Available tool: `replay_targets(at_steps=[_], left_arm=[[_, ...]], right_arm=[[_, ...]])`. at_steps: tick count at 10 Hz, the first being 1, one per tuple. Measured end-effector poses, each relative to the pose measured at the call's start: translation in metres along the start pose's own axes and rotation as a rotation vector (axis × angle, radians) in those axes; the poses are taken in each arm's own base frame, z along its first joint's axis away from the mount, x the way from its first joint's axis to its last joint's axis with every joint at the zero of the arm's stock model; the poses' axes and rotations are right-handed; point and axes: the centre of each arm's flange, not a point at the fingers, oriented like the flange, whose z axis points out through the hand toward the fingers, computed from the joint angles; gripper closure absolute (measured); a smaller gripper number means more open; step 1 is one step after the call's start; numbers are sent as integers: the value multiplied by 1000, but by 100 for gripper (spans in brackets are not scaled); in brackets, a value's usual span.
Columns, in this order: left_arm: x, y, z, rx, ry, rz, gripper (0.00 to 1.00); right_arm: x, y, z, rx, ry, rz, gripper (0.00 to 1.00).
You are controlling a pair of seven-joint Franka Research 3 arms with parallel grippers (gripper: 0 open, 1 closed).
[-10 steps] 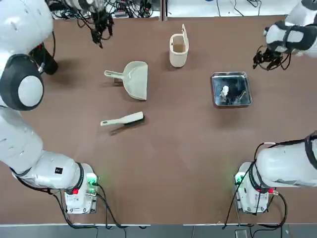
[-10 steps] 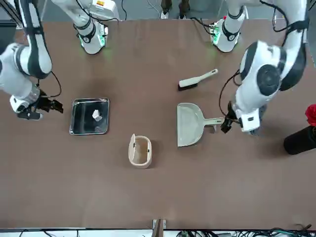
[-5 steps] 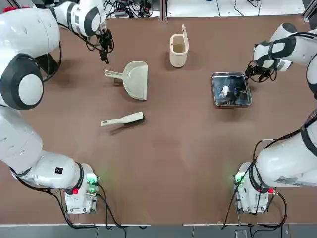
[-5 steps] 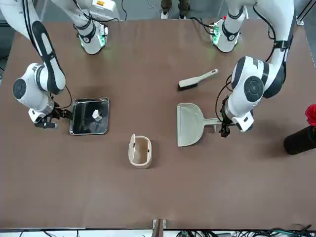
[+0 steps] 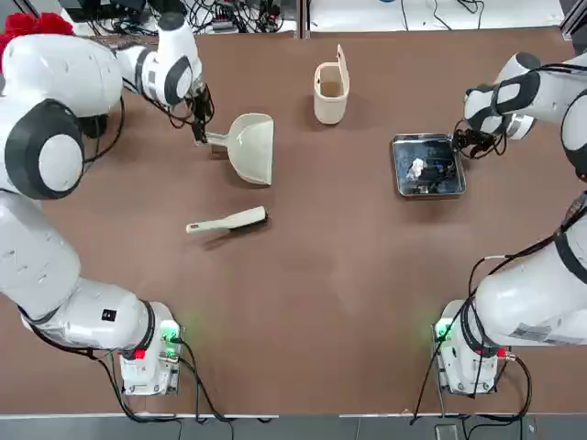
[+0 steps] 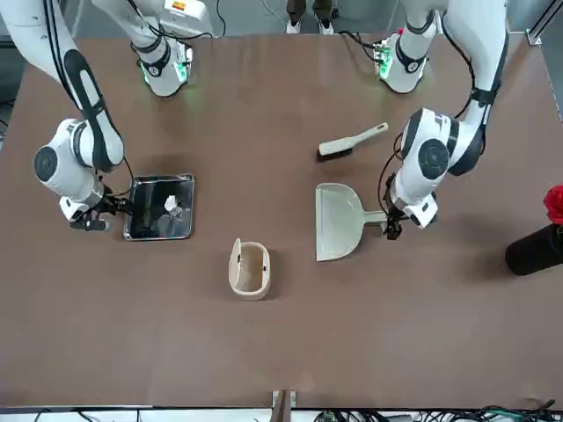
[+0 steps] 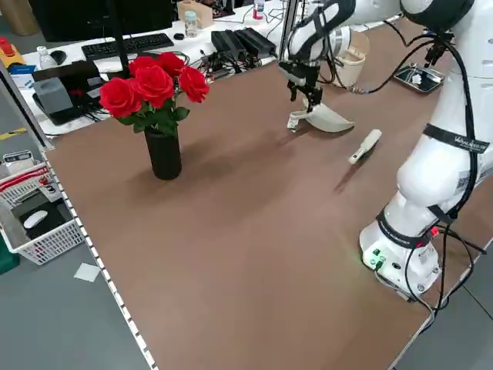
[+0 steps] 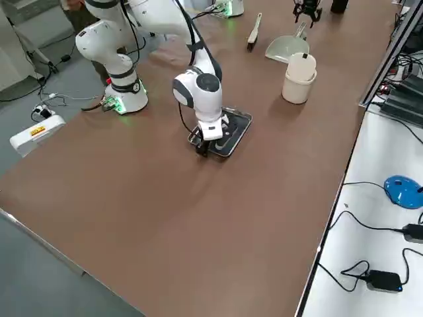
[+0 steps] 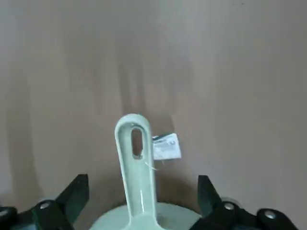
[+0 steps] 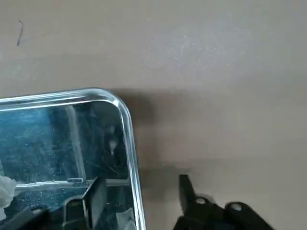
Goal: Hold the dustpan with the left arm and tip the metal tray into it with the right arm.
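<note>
The cream dustpan [image 5: 252,147] lies flat on the brown table, its short handle [image 9: 136,163] pointing to the robot's left. My left gripper [image 5: 199,131] is low over that handle and open, with its fingers [image 9: 76,194] well apart on either side of it. The metal tray [image 5: 448,179] lies flat at the right with a white scrap [image 5: 416,169] in it. My right gripper [image 5: 466,142] is at the tray's far right corner and open. One of its fingers [image 10: 93,194] is over the tray's inside and the other outside, so they straddle the rim [image 10: 127,120].
A tall cream cup with a flap [image 5: 330,92] stands between dustpan and tray, toward the far edge. A slim hand brush [image 5: 229,221] lies nearer the bases. A black vase of red roses [image 7: 158,116] stands at the far left corner.
The left gripper came almost straight down to the dustpan's handle. The right gripper came almost straight down at the tray's corner, and its fingers have drawn closer together.
</note>
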Motion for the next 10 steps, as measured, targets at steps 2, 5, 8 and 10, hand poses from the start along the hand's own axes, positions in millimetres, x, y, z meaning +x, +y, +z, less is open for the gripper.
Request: replay_targets(at_steps=[2,5,8,10], left_arm=[[-5,-2,18,-40,34,6,0],[-23,-8,37,-33,51,26,3],[-33,-12,39,-31,54,34,21],[-32,-12,39,-31,55,31,42]], right_arm=[[-1,-2,6,5,-6,3,34],[-1,-3,12,10,-11,9,42],[-1,-3,14,15,-6,20,61],[-2,-4,19,23,-8,29,66]])
